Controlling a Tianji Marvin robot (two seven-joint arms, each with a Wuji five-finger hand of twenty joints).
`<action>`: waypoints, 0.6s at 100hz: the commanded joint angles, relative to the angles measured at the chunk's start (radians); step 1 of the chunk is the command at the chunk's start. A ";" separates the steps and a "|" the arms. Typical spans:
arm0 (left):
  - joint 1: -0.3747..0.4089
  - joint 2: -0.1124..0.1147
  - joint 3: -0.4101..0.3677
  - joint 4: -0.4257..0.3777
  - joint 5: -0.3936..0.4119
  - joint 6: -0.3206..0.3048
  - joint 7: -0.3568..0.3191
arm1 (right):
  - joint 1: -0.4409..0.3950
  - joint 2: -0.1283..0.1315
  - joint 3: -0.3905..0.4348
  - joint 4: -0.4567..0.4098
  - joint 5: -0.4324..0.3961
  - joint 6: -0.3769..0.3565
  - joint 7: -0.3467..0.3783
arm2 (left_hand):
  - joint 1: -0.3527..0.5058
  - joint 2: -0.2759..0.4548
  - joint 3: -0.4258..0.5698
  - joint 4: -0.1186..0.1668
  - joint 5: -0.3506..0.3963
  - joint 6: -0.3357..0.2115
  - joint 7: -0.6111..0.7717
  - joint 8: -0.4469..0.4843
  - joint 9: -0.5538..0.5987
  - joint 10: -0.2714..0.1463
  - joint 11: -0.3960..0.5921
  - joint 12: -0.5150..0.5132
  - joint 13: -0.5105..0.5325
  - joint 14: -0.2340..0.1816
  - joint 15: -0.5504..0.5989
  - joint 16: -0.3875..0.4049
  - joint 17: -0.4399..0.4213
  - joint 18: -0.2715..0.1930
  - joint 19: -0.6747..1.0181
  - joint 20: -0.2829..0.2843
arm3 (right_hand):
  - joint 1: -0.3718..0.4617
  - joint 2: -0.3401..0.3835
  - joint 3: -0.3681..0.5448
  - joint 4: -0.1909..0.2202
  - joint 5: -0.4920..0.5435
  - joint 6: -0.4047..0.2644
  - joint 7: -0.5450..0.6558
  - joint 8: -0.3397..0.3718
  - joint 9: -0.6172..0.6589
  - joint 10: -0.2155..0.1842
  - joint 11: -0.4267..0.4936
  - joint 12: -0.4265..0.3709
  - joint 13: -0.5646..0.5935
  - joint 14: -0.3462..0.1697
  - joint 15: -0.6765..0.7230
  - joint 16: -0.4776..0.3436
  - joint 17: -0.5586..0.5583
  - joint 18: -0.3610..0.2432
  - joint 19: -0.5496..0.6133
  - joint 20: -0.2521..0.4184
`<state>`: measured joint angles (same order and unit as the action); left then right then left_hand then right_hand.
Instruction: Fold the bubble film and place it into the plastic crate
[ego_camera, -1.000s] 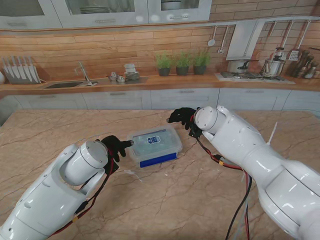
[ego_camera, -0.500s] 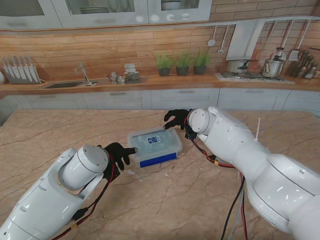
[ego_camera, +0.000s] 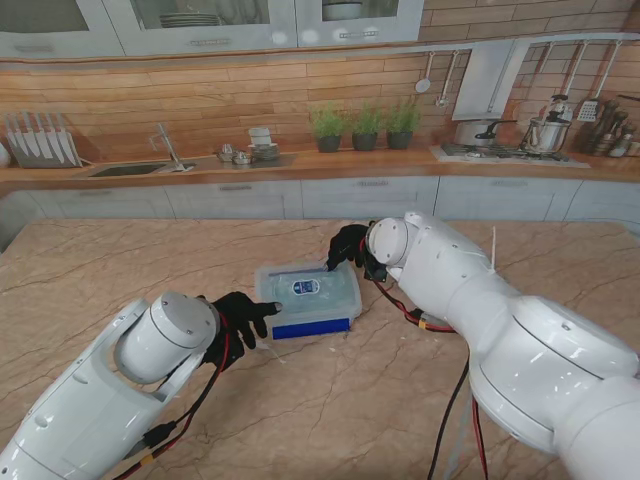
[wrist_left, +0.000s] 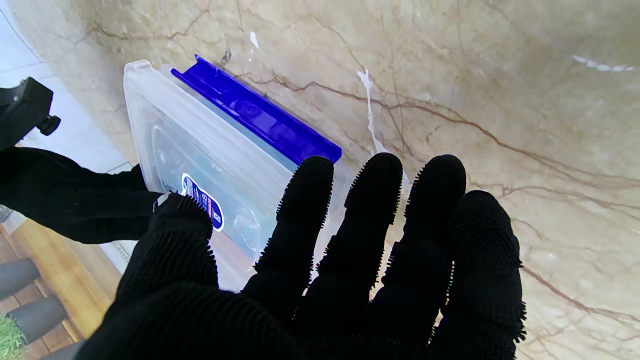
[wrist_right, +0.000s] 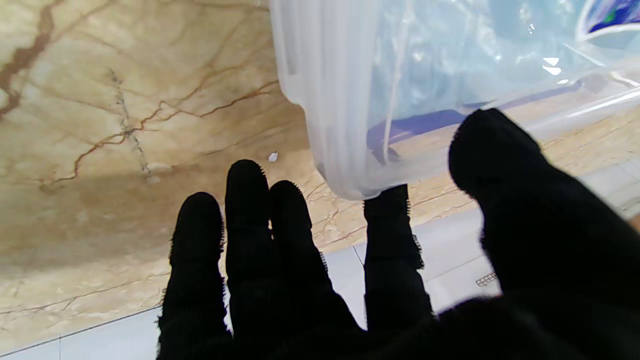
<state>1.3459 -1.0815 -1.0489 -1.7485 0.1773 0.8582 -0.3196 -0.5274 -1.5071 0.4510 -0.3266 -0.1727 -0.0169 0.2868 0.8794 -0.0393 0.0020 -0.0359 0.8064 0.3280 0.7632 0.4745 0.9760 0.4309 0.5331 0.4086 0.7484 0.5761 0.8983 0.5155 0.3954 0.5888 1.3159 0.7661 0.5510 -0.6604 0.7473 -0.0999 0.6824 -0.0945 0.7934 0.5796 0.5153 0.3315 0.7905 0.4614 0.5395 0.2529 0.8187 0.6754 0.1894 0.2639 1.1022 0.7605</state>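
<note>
The clear plastic crate lies lidded on the marble table, a blue latch on its side nearest me. Pale film shows dimly through the lid; I cannot tell how it is folded. My right hand rests at the crate's far right corner, thumb over the lid edge and the other fingers spread beside it. My left hand hovers open just off the crate's left near corner, fingers spread and holding nothing. In the left wrist view the right hand reaches the lid's label.
Bare marble table top stretches around the crate. A thin white scrap lies on the table near the blue latch. Cables hang from both forearms. A kitchen counter runs behind the table's far edge.
My right hand came left and down onto the crate's far right corner. The crate turned and slid slightly left. My left hand drew a little nearer to me.
</note>
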 joint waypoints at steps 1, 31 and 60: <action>-0.002 0.001 0.004 0.009 -0.016 -0.007 -0.014 | -0.010 -0.001 -0.013 -0.022 -0.017 0.001 -0.016 | 0.005 0.050 -0.020 0.008 0.023 0.014 0.006 0.010 0.016 0.023 -0.007 0.004 0.003 0.054 -0.003 0.005 -0.002 0.022 0.000 0.011 | 0.050 -0.057 0.020 -0.036 0.053 -0.039 0.105 0.018 0.032 0.021 0.034 0.021 0.035 0.007 0.044 0.018 0.009 0.000 0.024 0.014; -0.008 -0.005 0.003 0.027 -0.028 -0.024 -0.008 | -0.050 0.082 -0.041 -0.179 -0.034 0.108 -0.011 | 0.005 0.051 -0.020 0.008 0.019 0.011 0.001 0.007 0.011 0.021 -0.010 0.003 0.001 0.051 -0.003 0.006 -0.005 0.016 0.002 0.013 | 0.144 -0.013 0.007 -0.019 0.176 -0.025 0.234 -0.107 0.175 0.029 0.074 0.039 0.108 0.031 0.113 0.038 0.043 0.000 0.094 0.011; -0.018 -0.008 0.003 0.043 -0.033 -0.015 -0.006 | -0.142 0.214 0.004 -0.438 -0.073 0.247 0.008 | 0.008 0.056 -0.020 0.008 0.020 0.012 -0.029 -0.013 0.005 0.019 -0.023 -0.004 -0.009 0.047 -0.012 0.003 -0.018 0.011 -0.004 0.012 | 0.160 0.043 -0.001 0.009 0.224 0.022 0.268 -0.109 0.275 0.033 0.125 0.057 0.165 0.049 0.193 0.069 0.070 -0.003 0.153 0.013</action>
<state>1.3273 -1.0822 -1.0443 -1.7125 0.1423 0.8351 -0.3317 -0.6342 -1.3157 0.4497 -0.7460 -0.2417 0.2163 0.2830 0.8793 -0.0285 0.0017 -0.0359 0.8064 0.3280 0.7608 0.4722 0.9760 0.4310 0.5193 0.4086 0.7475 0.5763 0.8949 0.5155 0.3910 0.5890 1.3157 0.7663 0.5976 -0.6732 0.7119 -0.1270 0.7970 -0.0199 0.8834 0.3958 0.7370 0.3385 0.8668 0.4984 0.6722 0.2770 0.9663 0.7212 0.2546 0.2698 1.2068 0.7612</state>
